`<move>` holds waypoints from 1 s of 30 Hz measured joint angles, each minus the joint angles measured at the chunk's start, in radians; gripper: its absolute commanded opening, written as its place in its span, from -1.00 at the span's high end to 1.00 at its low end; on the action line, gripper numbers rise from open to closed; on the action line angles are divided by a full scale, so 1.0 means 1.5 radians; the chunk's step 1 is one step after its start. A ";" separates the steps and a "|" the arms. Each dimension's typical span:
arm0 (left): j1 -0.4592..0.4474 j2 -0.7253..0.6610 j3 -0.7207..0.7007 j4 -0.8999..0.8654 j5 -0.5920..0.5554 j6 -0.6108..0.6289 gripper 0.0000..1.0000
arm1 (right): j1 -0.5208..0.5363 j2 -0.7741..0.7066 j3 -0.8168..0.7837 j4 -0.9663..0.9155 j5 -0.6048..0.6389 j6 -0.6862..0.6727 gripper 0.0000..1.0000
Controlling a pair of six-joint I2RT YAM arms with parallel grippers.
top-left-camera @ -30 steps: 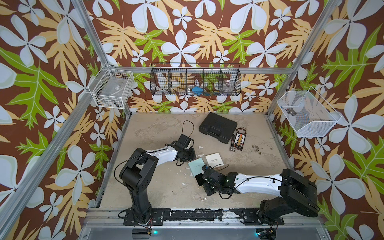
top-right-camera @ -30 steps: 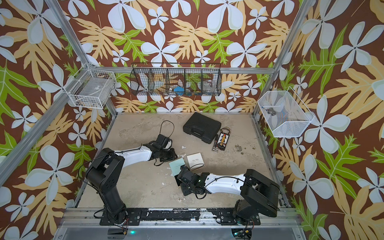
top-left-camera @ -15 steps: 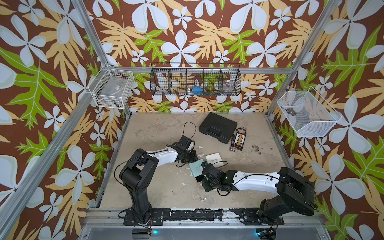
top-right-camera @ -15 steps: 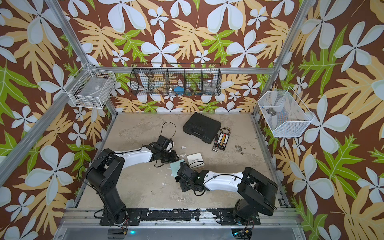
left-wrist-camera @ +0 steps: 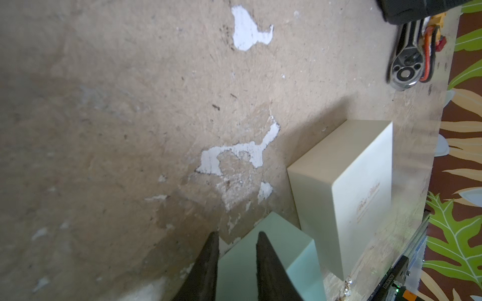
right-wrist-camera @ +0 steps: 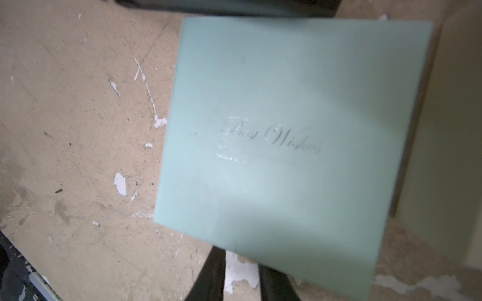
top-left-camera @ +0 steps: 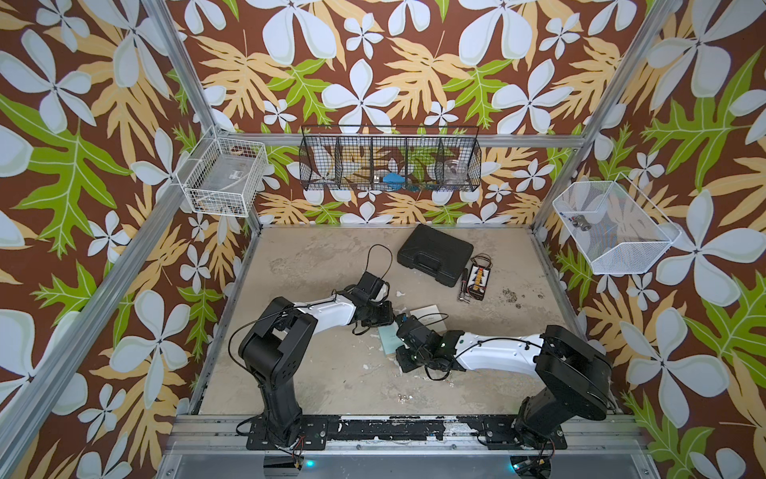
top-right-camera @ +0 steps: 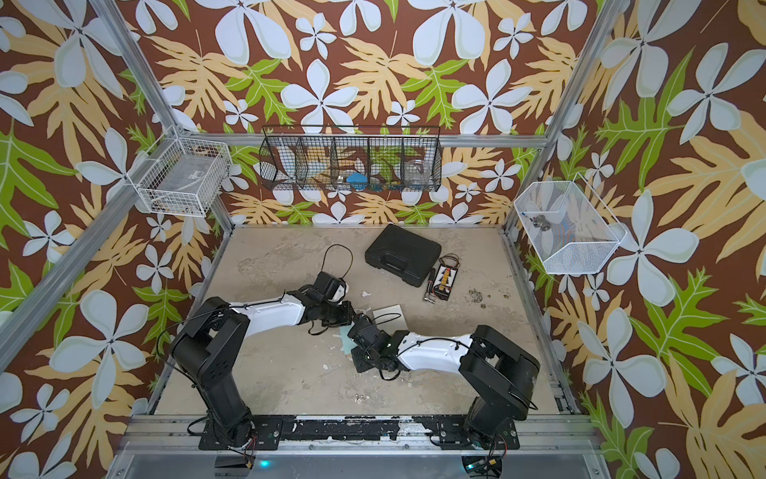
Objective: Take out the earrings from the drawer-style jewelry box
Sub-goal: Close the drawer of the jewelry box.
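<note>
Two side by side | mint box (right-wrist-camera: 287, 130) | cream box (left-wrist-camera: 362, 166) | contents hidden

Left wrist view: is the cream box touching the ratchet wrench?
No, a wide stretch of bare table separates the cream box from the ratchet wrench.

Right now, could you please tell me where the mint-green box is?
In both top views the mint-green box sits near the middle of the table, just on the robot's side of the cream box.

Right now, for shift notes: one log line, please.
left tool: opening at mint box edge | right tool: at mint box, grip unclear | cream box: alongside
</note>
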 measured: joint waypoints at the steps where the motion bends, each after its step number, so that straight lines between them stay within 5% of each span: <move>1: 0.000 0.000 0.000 0.002 -0.001 0.000 0.43 | -0.001 0.003 0.003 0.000 0.000 -0.001 0.51; 7: 0.000 -0.006 -0.002 0.005 -0.003 0.000 0.38 | -0.003 0.010 0.009 -0.001 -0.002 -0.003 0.51; 16: -0.001 -0.067 0.007 -0.030 -0.060 -0.018 -0.05 | -0.004 -0.056 0.010 -0.026 -0.001 -0.006 0.37; 30: -0.001 -0.389 -0.162 -0.100 -0.113 -0.128 -0.21 | -0.039 -0.342 -0.018 -0.182 0.075 -0.033 0.26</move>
